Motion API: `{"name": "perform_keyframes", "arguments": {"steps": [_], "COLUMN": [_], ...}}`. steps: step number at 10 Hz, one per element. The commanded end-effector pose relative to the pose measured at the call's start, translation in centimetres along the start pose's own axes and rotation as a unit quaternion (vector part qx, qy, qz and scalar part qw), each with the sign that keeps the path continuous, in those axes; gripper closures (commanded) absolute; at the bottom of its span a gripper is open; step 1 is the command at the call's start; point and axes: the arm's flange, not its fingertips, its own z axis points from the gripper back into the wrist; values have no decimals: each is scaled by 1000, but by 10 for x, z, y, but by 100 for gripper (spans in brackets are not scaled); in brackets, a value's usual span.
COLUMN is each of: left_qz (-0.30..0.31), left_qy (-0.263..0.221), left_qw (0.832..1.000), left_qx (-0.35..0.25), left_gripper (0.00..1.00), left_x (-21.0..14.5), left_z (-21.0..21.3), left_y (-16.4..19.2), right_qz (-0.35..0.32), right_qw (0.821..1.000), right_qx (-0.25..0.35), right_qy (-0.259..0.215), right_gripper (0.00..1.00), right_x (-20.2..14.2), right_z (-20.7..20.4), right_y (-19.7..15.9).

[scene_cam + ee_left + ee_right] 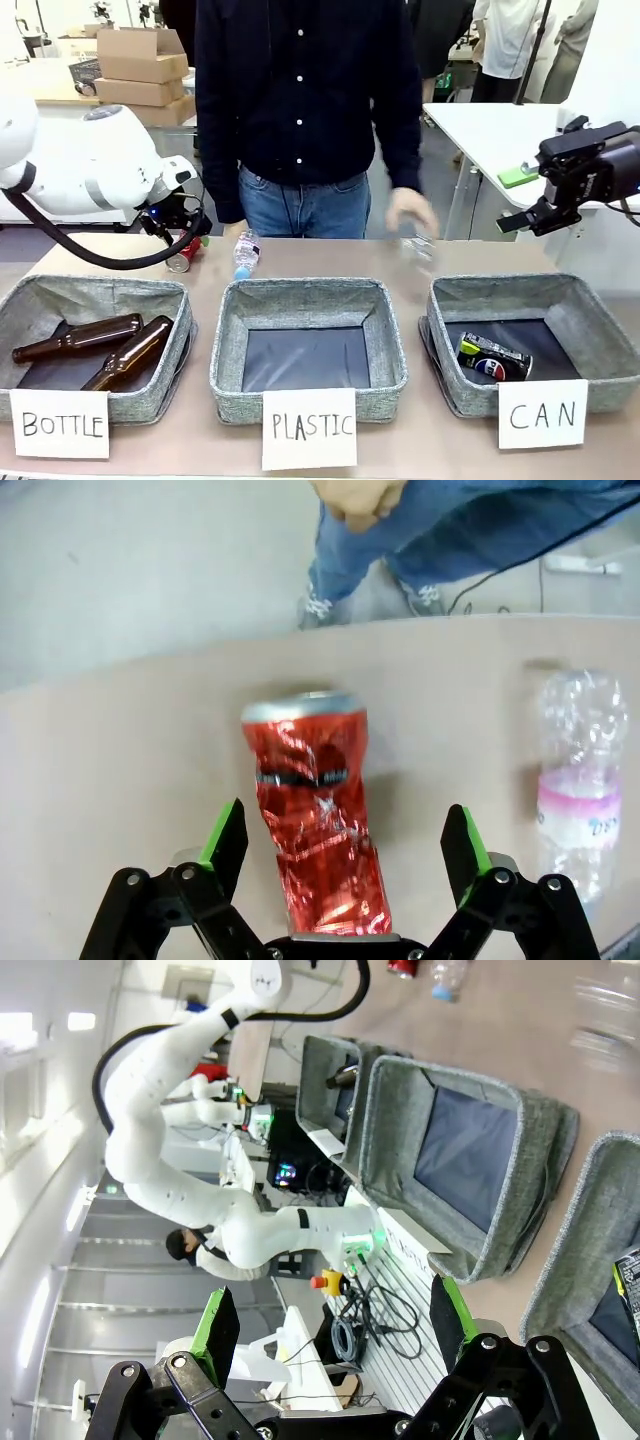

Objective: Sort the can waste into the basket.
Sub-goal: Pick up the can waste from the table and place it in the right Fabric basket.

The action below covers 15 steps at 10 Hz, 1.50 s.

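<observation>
Over on the left, our left claw [180, 232] is down at the far edge of the worktop [400, 268], right over the red can [185, 256]. From the wrist we get the close look: the left claw [347, 825] is spread wide and the dented red can [315, 830] lies on its side between the green fingers [228, 832], silver top pointing away from us. There's daylight on both sides, so nothing is gripped.

In front of it sits the BOTTLE bin [30, 298] with two brown bottles [80, 337] lying inside. Just beside the red can a clear plastic bottle [246, 253] lies on the worktop, and we see that bottle [580, 780] off to the side in the left wrist view too.

In the middle we have the PLASTIC bin [225, 345]. Behind it the person's hand [410, 212] is a blur above the far edge.

On the right, the CAN basket [600, 335] has the black can [492, 357] lying on its dark floor. Our right claw [518, 221] hangs high above and behind that basket, well apart from both cans; its wrist view shows the right claw [333, 1305] wide open, holding nothing.
</observation>
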Motion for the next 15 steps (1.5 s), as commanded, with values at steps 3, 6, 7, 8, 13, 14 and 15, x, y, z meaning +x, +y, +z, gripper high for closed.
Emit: {"name": "perform_keyframes", "arguments": {"steps": [3, 6, 7, 8, 13, 14, 15], "left_qz": [4, 3, 4, 5, 41, 29, 9], "left_qy": [3, 7, 8, 10, -29, -46, -68], "left_qw": [999, 999, 998, 998, 999, 998, 995], "left_qx": [48, 54, 57, 59, 20, -35, -73], "left_gripper": [35, 100, 100, 100, 100, 100, 100], "left_x": [10, 10, 9, 8, -9, -30, -65], "left_z": [-10, -12, -13, -13, 49, 101, 158], "left_y": [-2, -1, -1, -2, 5, 7, 13], "right_qz": [8, 8, 8, 8, 8, 8, 8], "right_qw": [1000, 1000, 1000, 1000, 1000, 1000, 1000], "right_qx": [0, 0, 0, 0, 0, 0, 0], "right_qy": [5, 5, 5, 5, 5, 5, 5], "right_gripper": [0, 0, 0, 0, 0, 0, 0], "right_x": [0, 0, 0, 0, 0, 0, 0], "right_z": [2, 2, 2, 2, 2, 2, 2], "right_y": [0, 0, 0, 0, 0, 0, 0]}}
